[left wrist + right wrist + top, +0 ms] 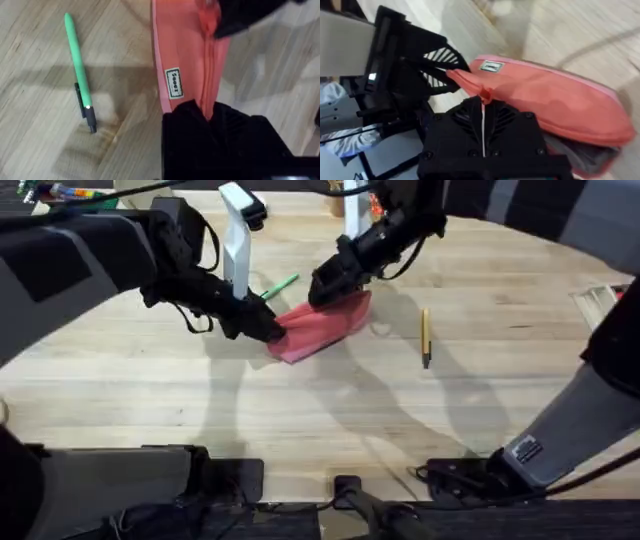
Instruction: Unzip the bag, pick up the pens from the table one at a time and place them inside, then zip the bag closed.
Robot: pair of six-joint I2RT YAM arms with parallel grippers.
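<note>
The bag (322,328) sits mid-table (300,420) with one end blocked: the left gripper (274,332) closes on its near-left end and the right gripper (322,286) pinches the zipper pull, so its long flanks and far right end stay reachable. The green pen (279,285) lies just behind the bag, hemmed in between the two arms and a white upright post (236,250). The yellow pen (425,336) lies well apart to the right on bare wood, and the near half of the tabletop offers free passage.
</note>
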